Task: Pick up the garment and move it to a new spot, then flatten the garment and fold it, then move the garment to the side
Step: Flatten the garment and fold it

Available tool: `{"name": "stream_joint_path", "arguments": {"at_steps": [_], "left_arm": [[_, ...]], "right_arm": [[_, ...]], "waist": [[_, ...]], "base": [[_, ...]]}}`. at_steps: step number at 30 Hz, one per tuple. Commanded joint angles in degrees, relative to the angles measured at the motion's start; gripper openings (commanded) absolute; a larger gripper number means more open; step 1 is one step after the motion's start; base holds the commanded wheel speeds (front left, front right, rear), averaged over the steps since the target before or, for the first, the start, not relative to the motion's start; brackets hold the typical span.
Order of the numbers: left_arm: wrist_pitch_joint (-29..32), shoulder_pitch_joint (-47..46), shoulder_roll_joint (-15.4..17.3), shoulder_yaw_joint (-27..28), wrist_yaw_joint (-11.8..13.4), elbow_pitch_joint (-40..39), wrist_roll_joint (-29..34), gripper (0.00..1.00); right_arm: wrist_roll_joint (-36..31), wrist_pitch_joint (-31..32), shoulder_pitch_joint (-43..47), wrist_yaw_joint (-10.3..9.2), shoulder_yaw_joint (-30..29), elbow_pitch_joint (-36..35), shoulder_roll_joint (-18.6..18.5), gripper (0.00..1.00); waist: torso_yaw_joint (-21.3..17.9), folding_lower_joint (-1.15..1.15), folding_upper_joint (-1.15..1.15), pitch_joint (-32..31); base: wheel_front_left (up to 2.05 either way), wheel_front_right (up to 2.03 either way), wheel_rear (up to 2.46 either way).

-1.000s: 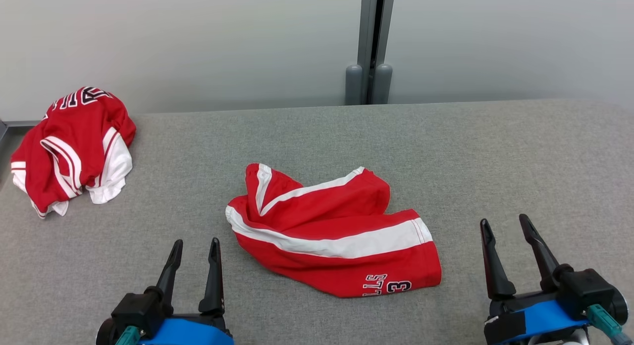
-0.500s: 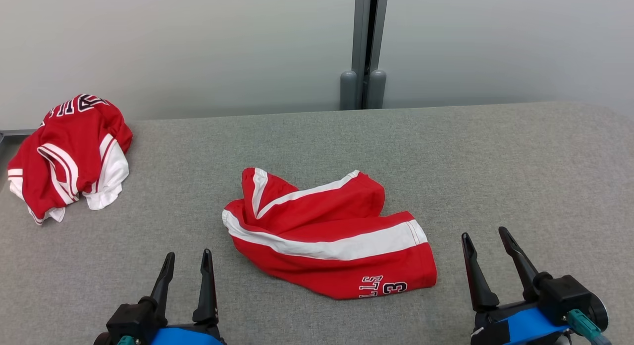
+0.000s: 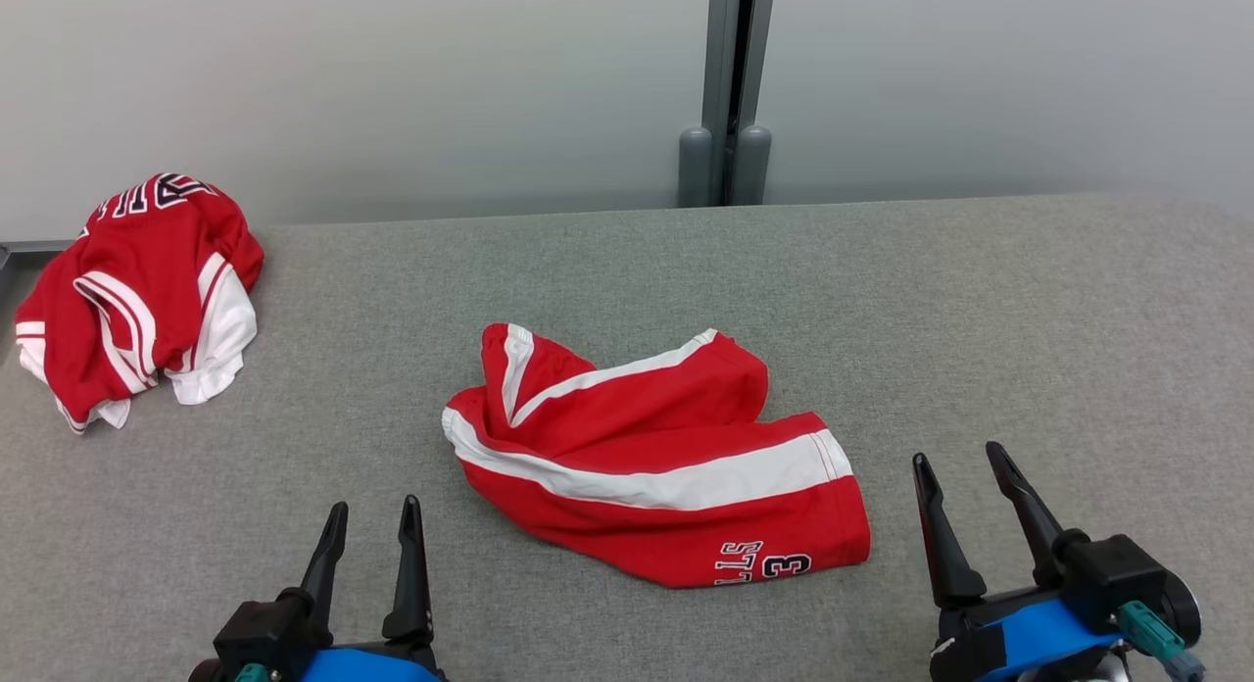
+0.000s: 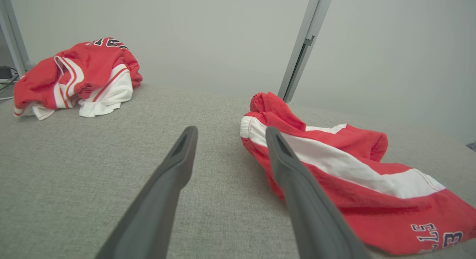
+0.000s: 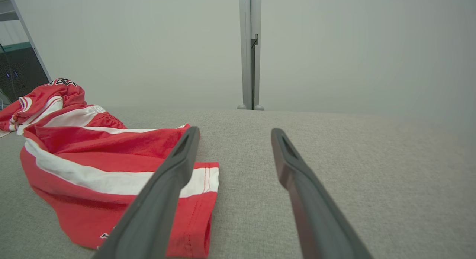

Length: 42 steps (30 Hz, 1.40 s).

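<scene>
The garment, red shorts with a broad white stripe and dark lettering near one hem, lies crumpled in the middle of the grey padded table. My left gripper stands open near the front edge, just left of the garment and not touching it. In the left wrist view the left gripper has nothing between its fingers and the garment lies to its right. My right gripper is open and empty to the right of the garment's hem. In the right wrist view the right gripper has the garment to its left.
A second red and white garment sits bunched in a heap at the table's far left corner, also seen as the heap from the left wrist. A pale partition with a grey post runs along the far edge.
Both grippers have drawn back a little toward the front edge, the right one also slightly leftward. The head view wobbled. The garment kept its shape and place.
</scene>
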Motion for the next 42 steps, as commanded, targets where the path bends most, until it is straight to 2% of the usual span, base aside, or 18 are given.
{"name": "stream_joint_path", "arguments": {"at_steps": [1,5,9,15,16,20,23,30,42], "left_arm": [[-0.25,-0.94,-0.03,0.16,0.01,0.13,0.14,1.00],[-0.25,-1.24,-0.04,0.18,-0.01,0.27,0.37,1.00],[-0.25,-1.84,-0.04,0.13,-0.01,0.24,0.70,1.00],[-0.25,-2.36,-0.08,0.36,0.30,-0.05,0.93,1.00],[-0.25,-2.36,-0.08,0.36,0.30,-0.05,0.93,1.00],[-0.25,-2.81,-0.11,0.63,0.43,-0.32,0.72,1.00],[-0.25,-3.10,-0.12,0.76,0.44,-0.35,0.63,1.00],[-0.26,-3.31,-0.17,0.98,0.41,-0.54,0.87,1.00],[-0.26,-3.73,-0.20,0.98,0.17,-0.53,1.19,1.00]], "right_arm": [[-0.34,-0.22,-0.71,0.01,0.00,0.39,-0.10,1.00],[-0.89,-0.22,-1.71,0.01,0.20,1.40,-0.10,1.00],[-1.35,1.50,-4.81,0.01,0.32,5.80,-0.10,1.00],[-1.79,16.12,-12.55,0.01,-0.55,11.23,-0.10,1.00],[-1.79,16.12,-12.55,0.01,-0.55,11.23,-0.10,1.00],[-2.55,25.38,-15.74,0.01,-0.29,13.77,-0.10,1.00],[-1.61,29.56,-16.78,0.01,0.52,15.27,-0.10,1.00],[1.21,32.96,-18.04,0.01,1.93,17.78,-0.12,1.00],[4.45,32.02,-21.05,0.01,5.91,20.02,-0.48,1.00]], "waist": [[0.11,0.00,0.00,0.11],[0.39,0.00,0.00,0.47],[0.80,0.00,0.00,1.21],[1.68,0.00,0.00,2.31],[1.68,0.00,0.00,2.31],[2.64,0.00,0.00,2.93],[3.45,0.00,0.00,3.45],[4.56,0.00,0.00,4.36],[4.69,0.00,0.00,5.05]], "base": [[0.00,0.00,0.00],[0.00,0.00,0.00],[0.00,0.00,0.00],[0.00,0.00,0.00],[0.00,0.00,0.00],[0.00,0.00,0.00],[0.00,0.00,0.00],[0.00,0.00,0.00],[0.00,0.00,0.00]]}}
